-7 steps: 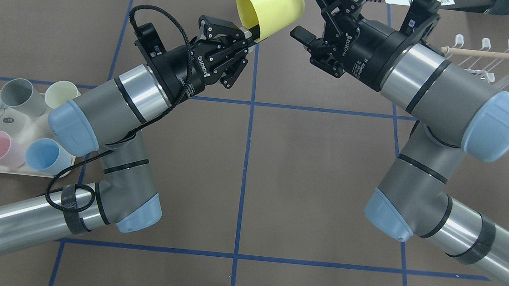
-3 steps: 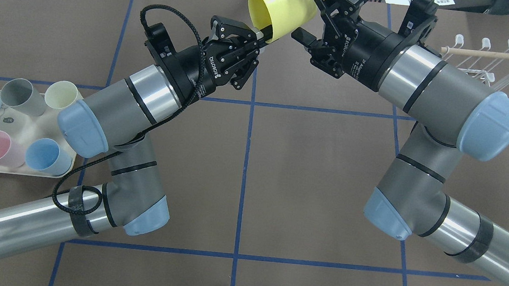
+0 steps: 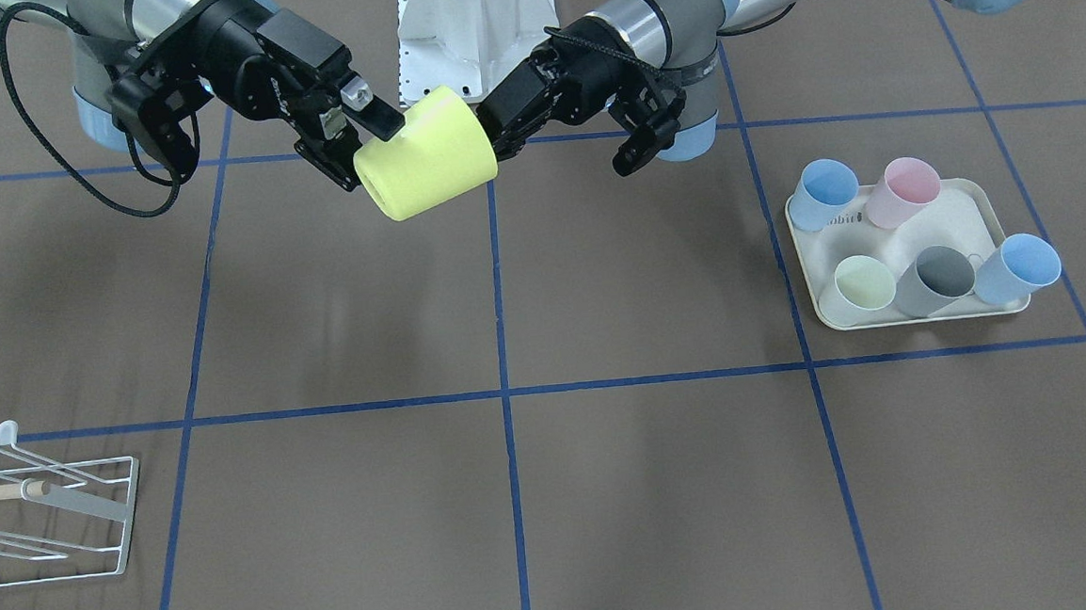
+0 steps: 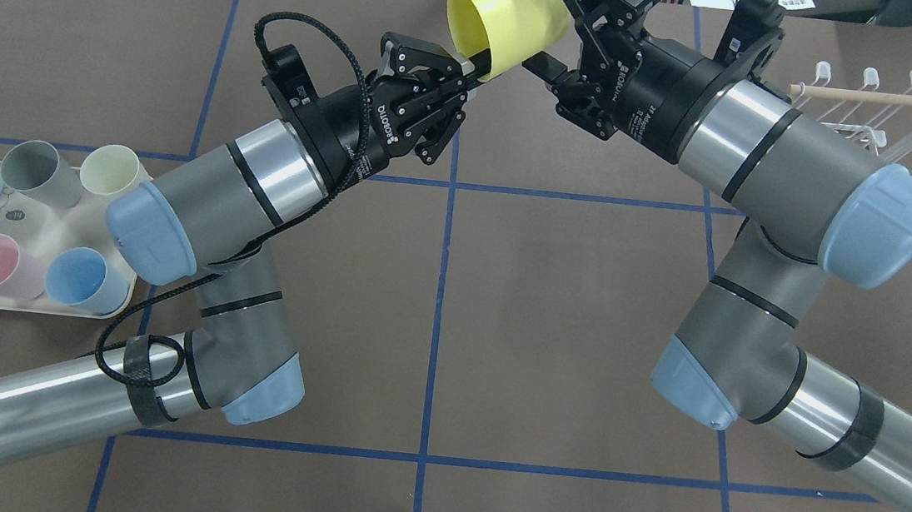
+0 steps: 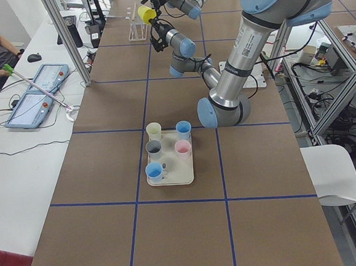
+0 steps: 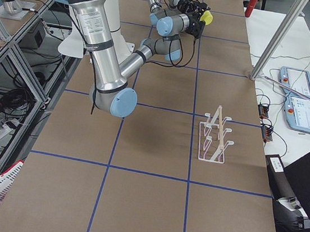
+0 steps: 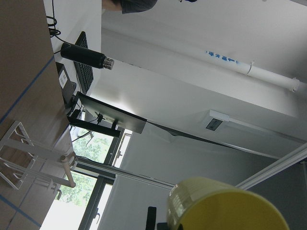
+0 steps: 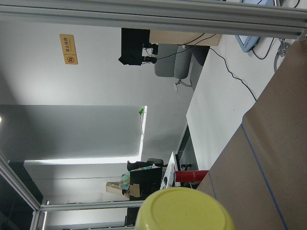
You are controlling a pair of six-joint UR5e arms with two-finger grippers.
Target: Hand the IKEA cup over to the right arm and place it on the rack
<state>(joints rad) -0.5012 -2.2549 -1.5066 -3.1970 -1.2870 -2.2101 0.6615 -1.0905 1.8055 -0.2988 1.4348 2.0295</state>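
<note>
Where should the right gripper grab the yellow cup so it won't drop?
Grab the closed bottom end of the yellow cup, squeezing across its round sides. The cup lies sideways in the air. The left gripper pinches its open rim, and the bottom points at the right gripper, so that end is free.

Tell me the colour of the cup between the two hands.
The cup is yellow, clearest in the front-facing view.
</note>
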